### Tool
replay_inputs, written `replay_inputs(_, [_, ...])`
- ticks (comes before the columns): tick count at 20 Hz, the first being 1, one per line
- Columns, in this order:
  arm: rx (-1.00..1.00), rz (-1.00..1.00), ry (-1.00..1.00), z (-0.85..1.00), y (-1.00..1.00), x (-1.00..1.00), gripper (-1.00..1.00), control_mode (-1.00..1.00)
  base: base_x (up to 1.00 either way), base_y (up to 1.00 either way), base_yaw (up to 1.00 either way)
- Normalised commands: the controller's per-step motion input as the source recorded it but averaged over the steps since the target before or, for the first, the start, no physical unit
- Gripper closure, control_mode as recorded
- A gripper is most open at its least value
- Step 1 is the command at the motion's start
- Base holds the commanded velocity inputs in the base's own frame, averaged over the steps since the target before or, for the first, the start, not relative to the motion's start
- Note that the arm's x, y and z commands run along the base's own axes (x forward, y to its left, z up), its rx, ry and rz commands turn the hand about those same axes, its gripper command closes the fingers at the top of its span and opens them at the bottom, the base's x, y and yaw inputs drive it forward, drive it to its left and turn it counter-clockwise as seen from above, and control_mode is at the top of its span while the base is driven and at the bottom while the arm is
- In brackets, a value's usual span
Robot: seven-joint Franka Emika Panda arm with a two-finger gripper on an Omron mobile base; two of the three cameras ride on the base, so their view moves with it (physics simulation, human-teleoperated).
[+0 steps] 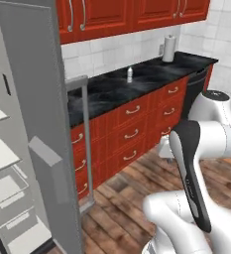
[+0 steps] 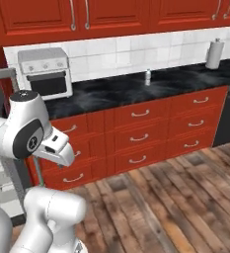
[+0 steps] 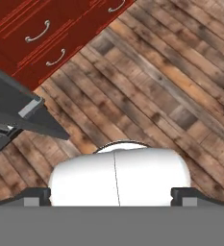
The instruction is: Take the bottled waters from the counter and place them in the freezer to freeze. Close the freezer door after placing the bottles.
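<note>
Hand view shows the tool (image 3: 116, 194) aimed at wood floor (image 3: 171, 86) — jaws wide open. One bottle (image 1: 130, 74) stands upright on the black bench (image 1: 112, 87); freezer door (image 1: 37, 124) open.

One bottle (image 1: 130, 74) stands on the counter (image 1: 112, 92), upper middle of the frame. There is one paper towel roll (image 1: 169, 48), upper right, and one toaster oven (image 2: 45, 73).

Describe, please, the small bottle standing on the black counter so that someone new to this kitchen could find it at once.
Start at the long black marble counter over the red drawers. About midway from front to back, clear of the white tiled wall, between the white toaster oven and the paper towel roll, stands the small bottle. It is by far the smallest of the three, pale and slim.
</note>
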Motion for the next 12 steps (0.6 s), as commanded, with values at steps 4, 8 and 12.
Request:
replay_inputs(4, [0.0,0.0,0.0,0.0,0.0,0.0,-1.0,1.0,0.52,-1.0,0.44])
replay_inputs(8, [0.0,0.0,0.0,0.0,0.0,0.0,-1.0,1.0,0.53,-1.0,0.45])
replay_inputs(12, [0.0,0.0,0.0,0.0,0.0,0.0,-1.0,1.0,0.57,-1.0,0.44])
